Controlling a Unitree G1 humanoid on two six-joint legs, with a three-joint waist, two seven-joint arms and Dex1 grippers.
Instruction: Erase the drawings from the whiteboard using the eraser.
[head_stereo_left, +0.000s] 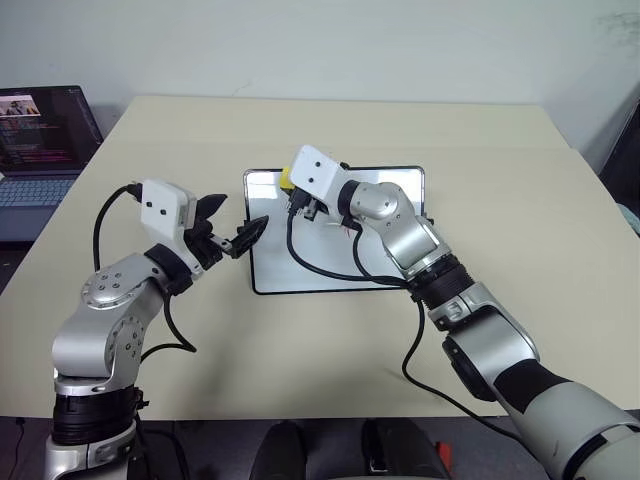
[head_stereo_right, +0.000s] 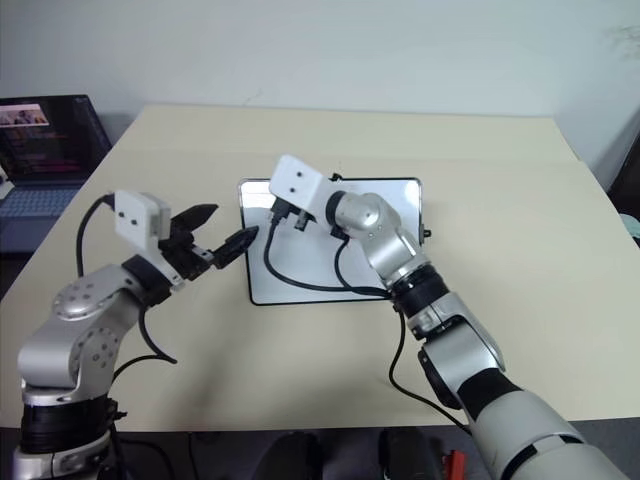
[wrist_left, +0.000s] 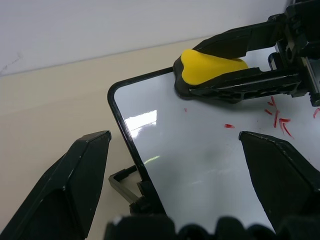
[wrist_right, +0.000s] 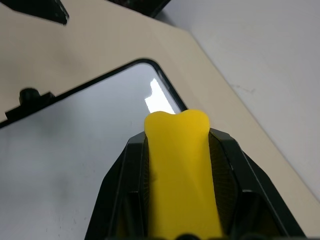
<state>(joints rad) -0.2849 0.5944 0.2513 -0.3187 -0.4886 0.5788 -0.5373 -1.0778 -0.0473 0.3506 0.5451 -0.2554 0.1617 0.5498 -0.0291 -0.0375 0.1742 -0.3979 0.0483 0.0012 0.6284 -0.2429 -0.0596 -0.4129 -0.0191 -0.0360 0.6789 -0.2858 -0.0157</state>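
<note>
Nearest, left gripper (head_stereo_left: 228, 228) hovers at whiteboard's (head_stereo_left: 300, 275) left edge, fingers spread wide, empty. Whiteboard lies flat mid-table (head_stereo_left: 500, 200). Right gripper (wrist_left: 200, 82) clamps eraser (wrist_left: 207, 67) (yellow block squeezed between fingers) over board's far left corner. Red drawings (wrist_left: 277, 117) beside it, partly smeared. Laptop (head_stereo_left: 40, 150) far left.

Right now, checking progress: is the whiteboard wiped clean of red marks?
No, red drawings remain on the whiteboard beside the eraser.
</note>
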